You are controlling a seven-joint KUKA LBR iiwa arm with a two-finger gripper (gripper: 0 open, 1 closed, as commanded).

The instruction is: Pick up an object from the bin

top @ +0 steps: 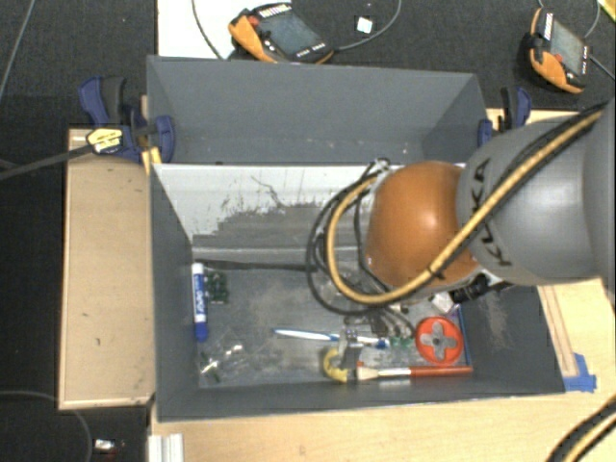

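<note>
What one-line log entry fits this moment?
overhead: orange cover over lower right of grey metal bin; nearest: red round disc, blue-white pen; left: blue marker

The bin floor (265, 306) lies bare at middle left of the frame, between the blue marker (199, 301) by the left wall and the heap (409, 349) at lower right. The arm's orange cover (414, 224) and cables (330, 248) block the right centre. Clear plastic bits (219, 357) clutter the lower left corner.

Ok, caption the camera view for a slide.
Gripper low over a heap beside a red disc in the bin; blue marker at left.
</note>
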